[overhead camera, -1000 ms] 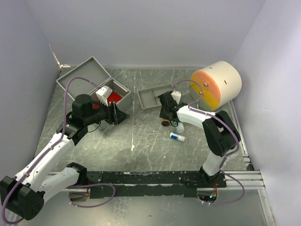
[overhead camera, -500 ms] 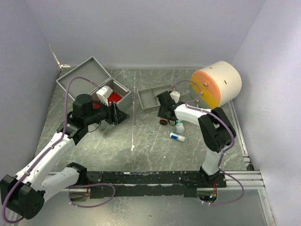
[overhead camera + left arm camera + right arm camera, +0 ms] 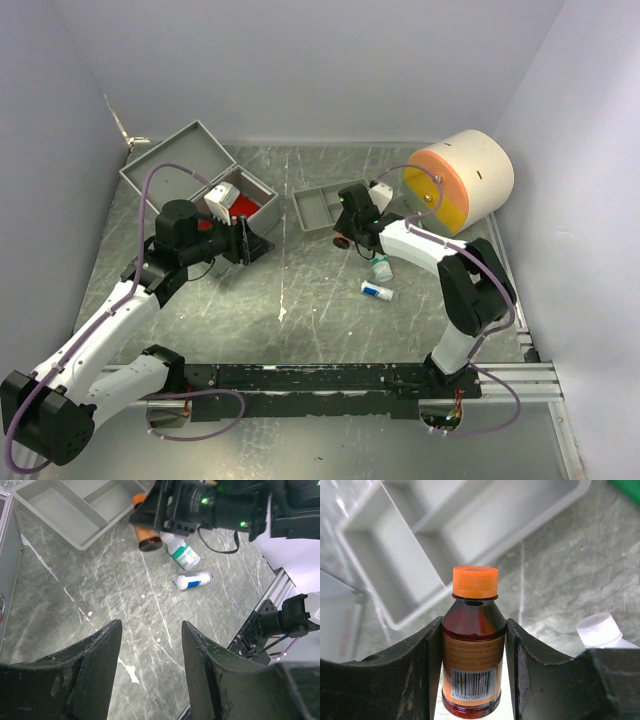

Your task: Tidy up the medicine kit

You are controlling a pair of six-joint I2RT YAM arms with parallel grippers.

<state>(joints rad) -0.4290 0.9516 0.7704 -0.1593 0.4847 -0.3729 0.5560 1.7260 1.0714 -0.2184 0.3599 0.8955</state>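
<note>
- Open grey case [image 3: 185,160]: far-left corner; seen whole in the top view only.
- Divided tray [image 3: 322,207]: mid-table, toward the far edge.
- Left gripper [image 3: 151,625]: jaws wide apart, nothing between them.
- Right gripper [image 3: 474,630]: clamped on amber bottle [image 3: 474,645], orange-capped, just beside the tray's near rim; barcode visible in the right wrist view only.
- White bottle [image 3: 181,552], wrapped roll [image 3: 192,580]: lying right of centre.

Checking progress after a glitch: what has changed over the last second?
The right pincer, shut on the amber bottle, carried it away from the robot, toward the grey tray. The left pincer, white bottle and small tube stayed put.
</note>
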